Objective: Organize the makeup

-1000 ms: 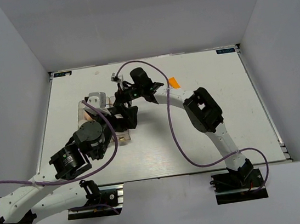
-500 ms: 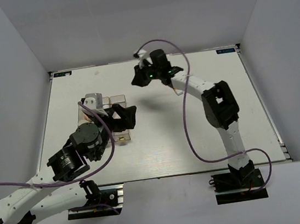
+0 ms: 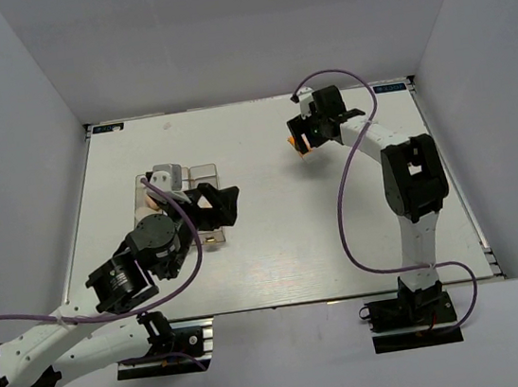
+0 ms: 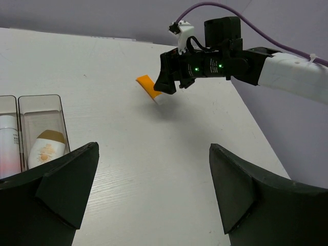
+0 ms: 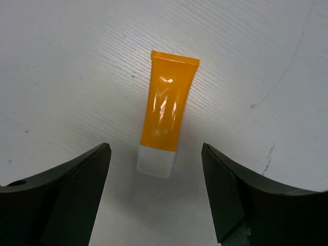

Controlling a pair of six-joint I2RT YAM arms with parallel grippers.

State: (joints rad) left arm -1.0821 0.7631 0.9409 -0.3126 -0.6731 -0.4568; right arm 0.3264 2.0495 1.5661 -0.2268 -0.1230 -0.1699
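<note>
**Top view.** The orange white-capped tube [image 3: 303,147] lies flat on the white table [image 3: 277,258], a little right of centre. It sits just under the right hand [image 3: 303,136] and well apart from the clear organizer [image 3: 201,172]. The left hand [image 3: 220,205] is high above the organizer. Neither hand's opening is legible here.

**Left wrist.** The left hand [image 4: 152,149] is spread wide and holds nothing. Two organizer compartments show, one holding a white-and-gold egg [image 4: 45,148].

**Right wrist.** The right hand [image 5: 155,148] is spread wide, its fingers [image 5: 77,195] on either side of the tube's cap end and apart from it; it grips nothing.

**Handling (judged).**
- The tube looks light, soft-walled and glossy, so it is likely to slip or squeeze out under a hard pinch.
- The best hold is across the body just above the stiffer white cap [image 5: 156,163].
- The table is matt, finely grained and lightly scuffed, and bare table surrounds the tube, leaving room for both fingers.
</note>
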